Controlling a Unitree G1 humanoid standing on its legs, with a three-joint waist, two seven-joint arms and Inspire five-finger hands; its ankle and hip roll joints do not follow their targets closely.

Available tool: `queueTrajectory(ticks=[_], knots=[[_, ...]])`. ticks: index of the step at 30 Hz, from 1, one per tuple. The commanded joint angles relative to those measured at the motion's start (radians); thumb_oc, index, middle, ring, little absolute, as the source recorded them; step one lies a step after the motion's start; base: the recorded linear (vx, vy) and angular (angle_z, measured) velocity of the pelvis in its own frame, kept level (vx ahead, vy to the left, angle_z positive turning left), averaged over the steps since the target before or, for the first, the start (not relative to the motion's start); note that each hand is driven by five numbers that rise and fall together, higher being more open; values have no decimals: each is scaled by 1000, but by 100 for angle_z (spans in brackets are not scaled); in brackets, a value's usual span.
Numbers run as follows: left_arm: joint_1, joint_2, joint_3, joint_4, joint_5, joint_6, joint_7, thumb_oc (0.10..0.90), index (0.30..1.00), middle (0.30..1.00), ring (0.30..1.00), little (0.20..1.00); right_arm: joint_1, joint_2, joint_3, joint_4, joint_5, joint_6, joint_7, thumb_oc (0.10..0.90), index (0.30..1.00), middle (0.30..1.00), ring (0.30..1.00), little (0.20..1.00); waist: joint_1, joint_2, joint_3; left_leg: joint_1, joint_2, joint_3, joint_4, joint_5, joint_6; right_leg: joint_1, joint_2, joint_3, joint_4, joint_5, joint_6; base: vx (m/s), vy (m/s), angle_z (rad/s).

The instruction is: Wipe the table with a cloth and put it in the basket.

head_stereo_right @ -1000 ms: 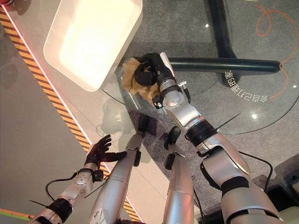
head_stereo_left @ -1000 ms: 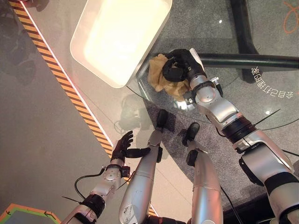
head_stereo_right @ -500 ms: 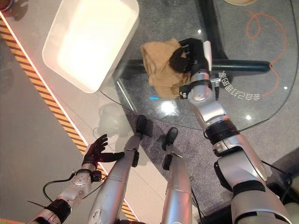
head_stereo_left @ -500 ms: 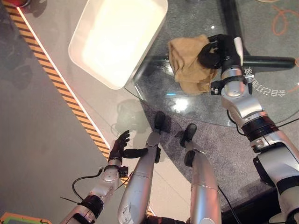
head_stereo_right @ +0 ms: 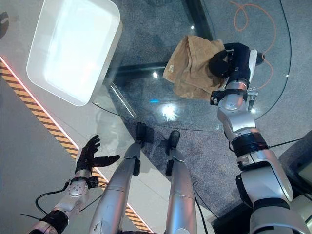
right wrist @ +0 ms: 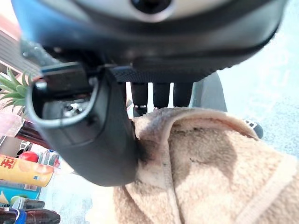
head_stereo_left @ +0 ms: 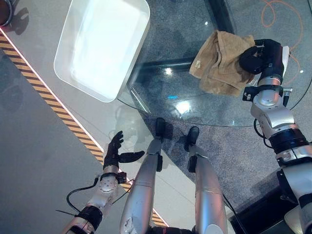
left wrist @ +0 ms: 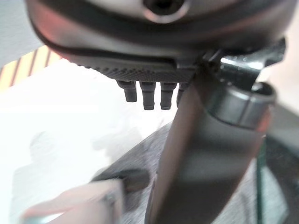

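Note:
A tan cloth point(head_stereo_left: 220, 61) lies crumpled on the round glass table point(head_stereo_left: 181, 92), towards its right side. My right hand point(head_stereo_left: 257, 57) sits on the cloth's right edge, fingers curled into it. The right wrist view shows the thumb point(right wrist: 105, 140) and fingers pinching a fold of the cloth point(right wrist: 201, 168). The white basket point(head_stereo_left: 102, 44) stands off the table's left edge, nothing in it. My left hand point(head_stereo_left: 115, 150) hangs low at the left, away from the table, its fingers point(left wrist: 148, 95) straight and holding nothing.
A black table base bar point(head_stereo_left: 161, 64) runs under the glass. A yellow-and-black striped line point(head_stereo_left: 58, 107) crosses the floor on the left. An orange line is drawn on the glass at the far right. Bottles point(right wrist: 23, 170) show beyond the cloth in the right wrist view.
My right hand has dragged the cloth across the glass from the edge beside the basket towards the table's right side. The view has also shifted. The left hand stays as before.

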Motion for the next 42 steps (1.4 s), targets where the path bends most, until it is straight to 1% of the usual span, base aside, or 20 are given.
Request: queueTrajectory(ticks=[1, 10, 13, 17, 18, 20, 23, 24, 26, 30, 35, 42], knots=[[61, 36, 22, -113, 101, -91, 75, 800, 900, 900, 900, 900, -8, -131, -64, -134, -16, -88, -35, 100, 300, 300, 300, 200, 5, 24, -17, 41, -18, -7, 89, -160, -5, 28, -15, -36, -97, 91, 50, 0, 0, 0], [24, 83, 1, -284, 227, -96, 140, 800, 900, 900, 900, 900, -3, -114, -47, -155, -35, -81, 5, 100, 300, 300, 300, 200, 14, 30, -17, 49, -28, -16, 82, -156, 2, 42, -18, -39, -102, 87, 47, -3, 2, -1], [16, 103, -9, -328, 261, -95, 142, 800, 900, 900, 900, 900, 0, -104, -42, -170, -52, -86, 27, 100, 300, 300, 300, 200, 18, 29, -17, 55, -30, -20, 79, -157, 5, 48, -18, -40, -102, 86, 48, 0, 0, 0], [15, 118, -22, -369, 300, -100, 120, 800, 900, 900, 900, 900, 6, -89, -33, -211, -49, -114, 71, 100, 300, 300, 300, 200, 21, 27, -17, 64, -31, -22, 76, -157, 8, 59, -18, -41, -105, 87, 49, 0, 12, 5], [17, 120, -27, -376, 304, -99, 107, 800, 900, 900, 900, 900, 12, -81, -33, -232, -63, -119, 82, 100, 300, 300, 300, 200, 21, 26, -17, 67, -31, -22, 75, -157, 9, 62, -18, -41, -106, 87, 49, 5, 20, 7], [23, 119, -37, -380, 318, -102, 89, 800, 900, 900, 900, 900, 27, -70, -34, -290, -51, -139, 99, 100, 300, 300, 300, 200, 19, 22, -17, 77, -30, -22, 68, -156, 11, 71, -15, -38, -107, 88, 50, 11, 28, 5], [29, 118, -45, -381, 326, -108, 88, 800, 900, 900, 900, 900, 55, -50, -48, -354, -62, -161, 123, 100, 300, 300, 300, 200, 13, 16, -17, 83, -29, -21, 66, -157, 12, 75, -12, -33, -106, 87, 51, 5, 24, 1], [32, 117, -49, -377, 331, -117, 96, 800, 900, 900, 900, 900, 80, -37, -54, -413, -69, -166, 131, 100, 300, 300, 300, 200, 8, 12, -17, 85, -28, -19, 67, -157, 13, 77, -10, -29, -106, 87, 52, 4, 36, 1], [35, 118, -46, -380, 332, -119, 98, 800, 900, 900, 900, 900, 109, -23, -65, -474, -72, -166, 145, 100, 300, 300, 300, 200, 3, 7, -17, 89, -27, -18, 65, -157, 15, 79, -7, -23, -104, 87, 54, 3, 23, 1], [36, 120, -31, -378, 349, -134, 99, 800, 900, 900, 900, 900, 173, 1, -83, -564, -43, -204, 196, 100, 300, 300, 300, 200, -9, -7, -17, 104, -22, -12, 58, -156, 18, 91, 0, -13, -109, 89, 57, 0, 0, 0], [23, 120, -24, -373, 385, -164, 107, 800, 900, 900, 900, 900, 223, 30, -88, -637, -25, -227, 260, 100, 300, 300, 300, 200, -21, -20, -17, 120, -18, -8, 50, -156, 20, 107, 5, -7, -116, 92, 60, 0, 0, 0], [-25, 114, -14, -379, 403, -188, 145, 800, 900, 900, 900, 900, 243, 42, -66, -691, -14, -226, 309, 100, 300, 300, 300, 200, -33, -30, -17, 133, -14, -2, 48, -154, 19, 118, 11, 5, -118, 93, 62, 0, 9, -3]])
